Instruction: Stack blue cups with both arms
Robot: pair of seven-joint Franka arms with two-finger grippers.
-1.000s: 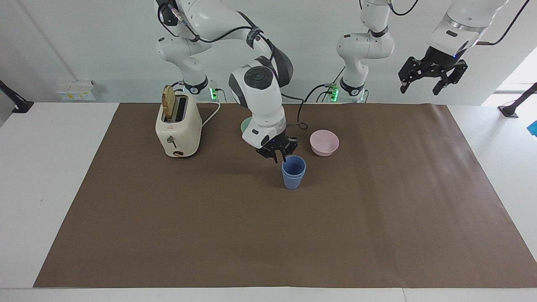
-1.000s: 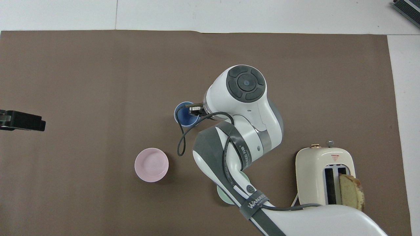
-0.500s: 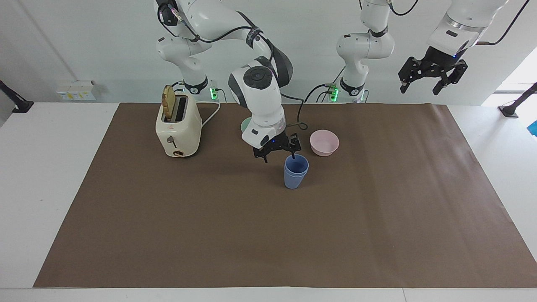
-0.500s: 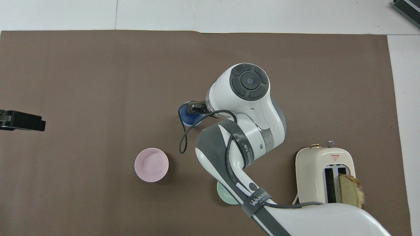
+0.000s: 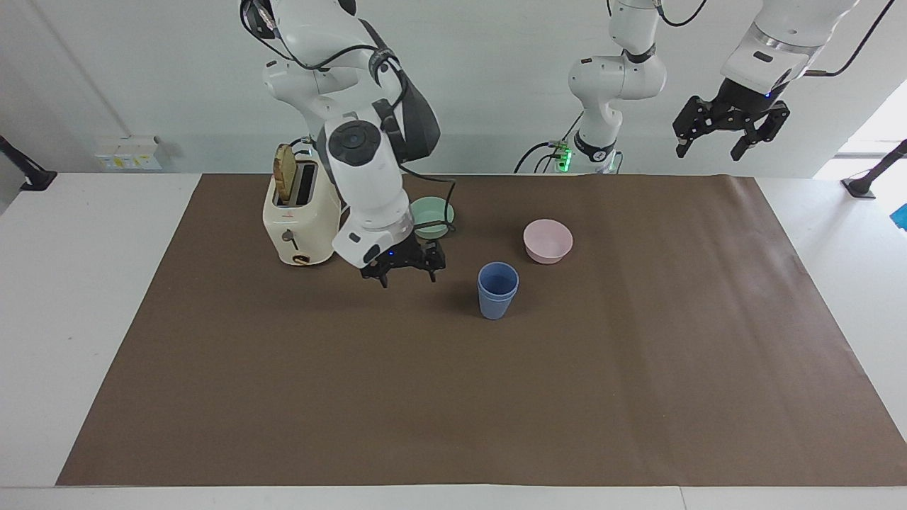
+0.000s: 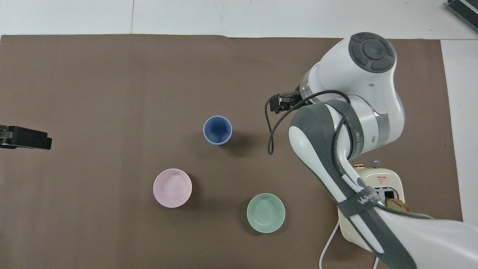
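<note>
Blue cups (image 5: 497, 290) nested, both arms clear of them.

You see the cups standing upright as one stack on the brown mat (image 5: 453, 397) of the bench, just beside the pink bowl (image 5: 548, 241) and farther from the robots than the mint-green bowl (image 5: 432, 217). Your right end effector (image 5: 402, 270) hangs empty with fingers spread over the mat, between the stack and the toaster (image 5: 300, 216). Your left end effector (image 5: 730, 131) waits raised and open, holding nothing, at its arm's end of the bench.

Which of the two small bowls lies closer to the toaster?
The mint-green bowl. It sits toward the right arm's end of the table, close beside the cream toaster, while the pink bowl sits past the stacked blue plastic cups, toward the left arm's end.
</note>
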